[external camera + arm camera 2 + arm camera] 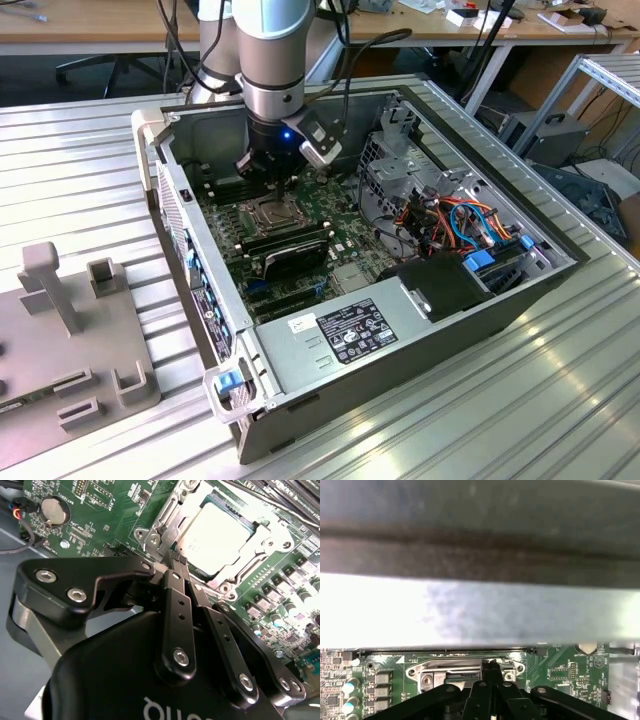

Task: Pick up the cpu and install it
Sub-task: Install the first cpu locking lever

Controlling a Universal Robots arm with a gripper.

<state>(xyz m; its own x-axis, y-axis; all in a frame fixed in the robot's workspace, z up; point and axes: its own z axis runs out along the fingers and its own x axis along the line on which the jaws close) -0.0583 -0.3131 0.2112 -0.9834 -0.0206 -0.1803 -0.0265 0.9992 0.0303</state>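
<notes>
**Exterior view.** A silver-grey robot arm (265,60) is seen reaching down into an open grey metal computer case (430,365), which is laid on its side on the ribbed aluminium table (540,420). The black end effector (268,190) is held low over the green motherboard (345,235), just above the square metal socket frame (268,212). Long black memory sticks (290,245) are noted just beside that frame. A grey plastic fixture (70,320) is set on the table at the exterior view's left, well apart from the case.

**Second wrist view.** The cpu (220,532) — a small flat square chip with a dull silver-grey metal top — is seen lying flat in the socket, with the frame (160,530) around its edges. The end effector (176,562) is closed, finger against finger, with nothing seen between them. Its tips are placed at the frame's edge, just beside the cpu; contact cannot be judged. A round silver coin battery (54,511) is noted on the board.

**First wrist view.** The end effector (490,665) is again seen pressed together — directly over the frame (435,669).
</notes>
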